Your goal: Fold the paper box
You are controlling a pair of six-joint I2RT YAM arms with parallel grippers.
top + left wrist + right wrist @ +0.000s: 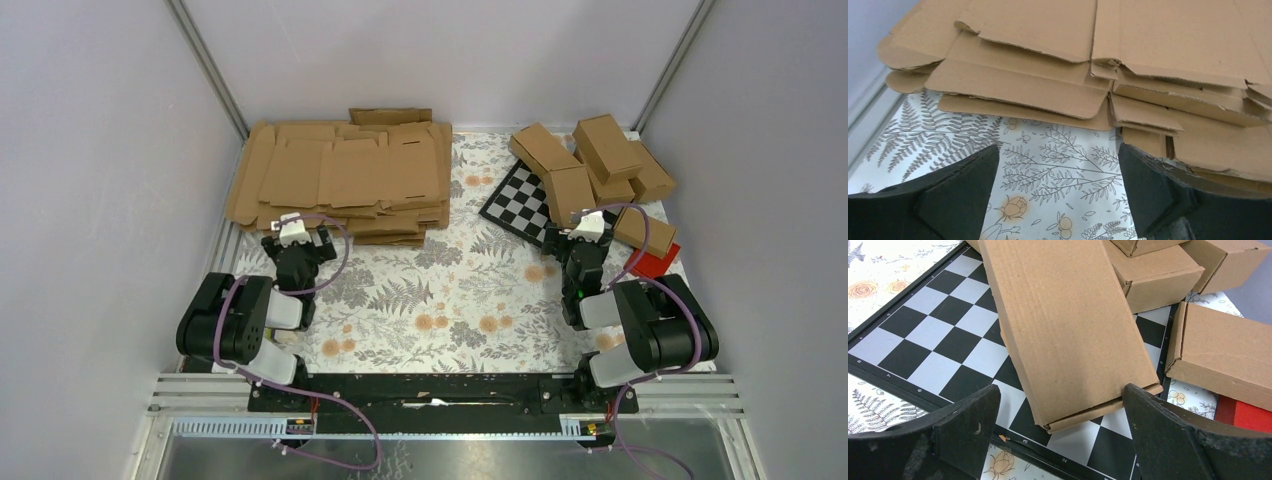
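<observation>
At the far left of the fern-print table cover [450,290], I see the paper box sheets [345,175] lying flat in a stack, their flaps splayed along the edges. My left gripper [1058,170] is low over the cover, just short of that stack. Its jaws are spread wide, and the edges of the lower sheets lie just ahead of the fingertips. On the far right, my right gripper [1060,405] is spread just as wide. It points at a folded carton [1068,325] lying across a chessboard [913,335]. The carton's near corner is right by one finger, and I cannot tell whether they touch. More folded cartons [610,150] are piled behind it, one resting on a small red box [1243,412].
</observation>
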